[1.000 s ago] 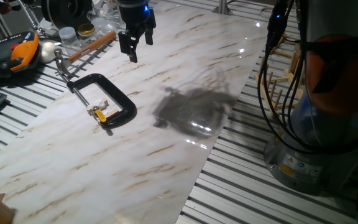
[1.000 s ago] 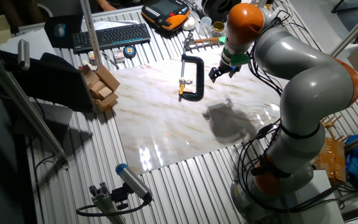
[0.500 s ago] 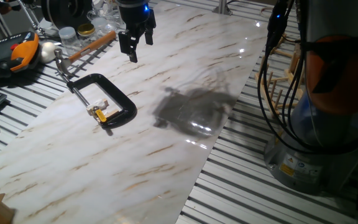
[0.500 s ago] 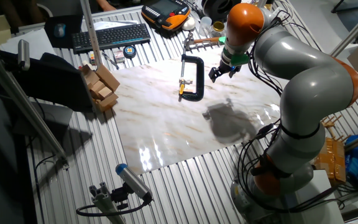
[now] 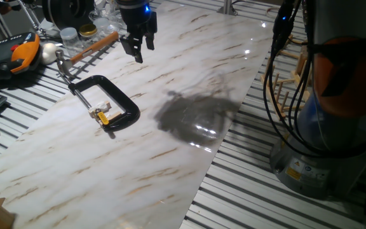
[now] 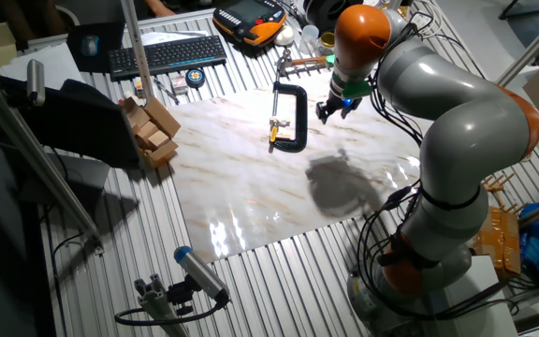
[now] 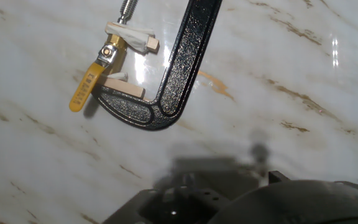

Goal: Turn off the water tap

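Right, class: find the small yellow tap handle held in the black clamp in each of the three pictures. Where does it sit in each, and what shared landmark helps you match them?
One fixed view: the yellow tap handle lies left of centre, inside the black clamp.
The other fixed view: the handle is above centre, at the clamp's lower end.
Hand view: the handle is upper left, beside the clamp.
Shared landmark: the black clamp on the marble board.

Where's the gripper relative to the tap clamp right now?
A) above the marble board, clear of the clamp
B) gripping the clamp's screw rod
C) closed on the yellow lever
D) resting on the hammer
A: the gripper hangs above the marble board, apart from the clamp; nothing is between its fingers.
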{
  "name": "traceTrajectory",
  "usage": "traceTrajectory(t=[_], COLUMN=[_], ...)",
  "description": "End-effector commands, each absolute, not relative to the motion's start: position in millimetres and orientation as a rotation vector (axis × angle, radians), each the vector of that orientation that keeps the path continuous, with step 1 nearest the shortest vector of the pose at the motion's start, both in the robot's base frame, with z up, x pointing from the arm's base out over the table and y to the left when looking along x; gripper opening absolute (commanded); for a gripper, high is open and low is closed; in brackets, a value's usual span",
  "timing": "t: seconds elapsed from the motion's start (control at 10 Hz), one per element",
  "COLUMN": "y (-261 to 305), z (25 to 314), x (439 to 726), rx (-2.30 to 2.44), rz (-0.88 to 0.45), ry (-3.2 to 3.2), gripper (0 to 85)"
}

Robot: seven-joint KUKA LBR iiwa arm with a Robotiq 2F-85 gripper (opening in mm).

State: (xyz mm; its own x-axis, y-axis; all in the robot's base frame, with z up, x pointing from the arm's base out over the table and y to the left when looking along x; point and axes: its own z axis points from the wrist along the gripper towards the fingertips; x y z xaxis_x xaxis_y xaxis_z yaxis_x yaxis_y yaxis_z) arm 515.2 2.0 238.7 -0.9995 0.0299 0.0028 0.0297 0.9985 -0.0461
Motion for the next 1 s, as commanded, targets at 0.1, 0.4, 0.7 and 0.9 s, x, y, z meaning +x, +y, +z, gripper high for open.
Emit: traceTrajectory(t=[0.1,0.4,0.7,0.9], y=[2,2,4,8], z=[238,235,228,220], x=[515,516,518,519], rx=[-0.047,-0.055,-0.069,-0.076], rz=[0.072,0.067,0.06,0.048], ry=[-3.139,-3.146,-3.154,-3.157], gripper=[0.0,0.0,0.0,0.0])
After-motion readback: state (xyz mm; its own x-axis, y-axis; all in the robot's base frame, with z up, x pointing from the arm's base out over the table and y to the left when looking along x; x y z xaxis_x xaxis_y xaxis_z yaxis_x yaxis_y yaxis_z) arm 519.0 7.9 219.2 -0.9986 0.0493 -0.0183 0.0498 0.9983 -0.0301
